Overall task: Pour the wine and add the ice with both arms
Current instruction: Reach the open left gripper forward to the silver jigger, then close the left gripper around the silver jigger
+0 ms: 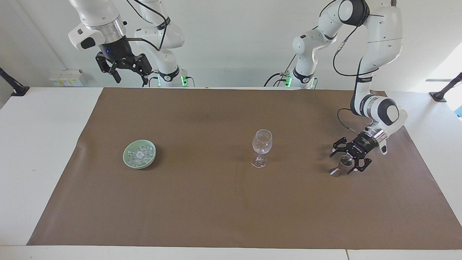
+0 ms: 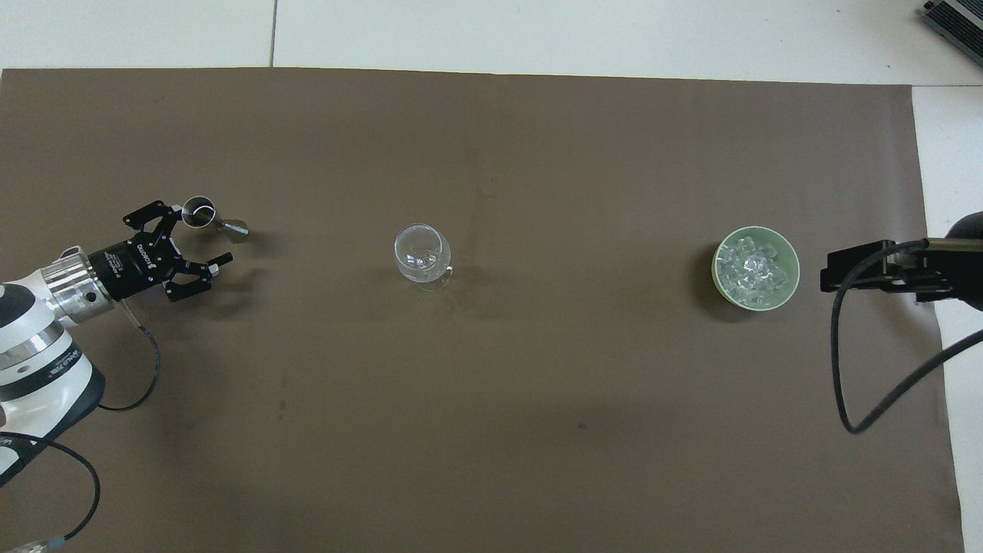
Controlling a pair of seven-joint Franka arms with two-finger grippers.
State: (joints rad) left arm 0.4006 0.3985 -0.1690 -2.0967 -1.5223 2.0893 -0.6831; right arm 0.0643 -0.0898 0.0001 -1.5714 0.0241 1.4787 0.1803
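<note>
Both fingers of the left tool [image 1: 348, 161] stand wide around the jigger [image 1: 342, 165]; centre them on its waist before closing. Right tool [image 1: 124, 70], wide, waits high.

the right gripper's arm is cut off by the picture's edge beside the green bowl [image 2: 791, 280], but its fingers are in view there.

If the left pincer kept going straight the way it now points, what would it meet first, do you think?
Most likely the small metal measuring cup: the left pincer is open and low beside it, aimed toward the wine glass, with the cup about between its fingers. Whether it already touches is unclear.
</note>
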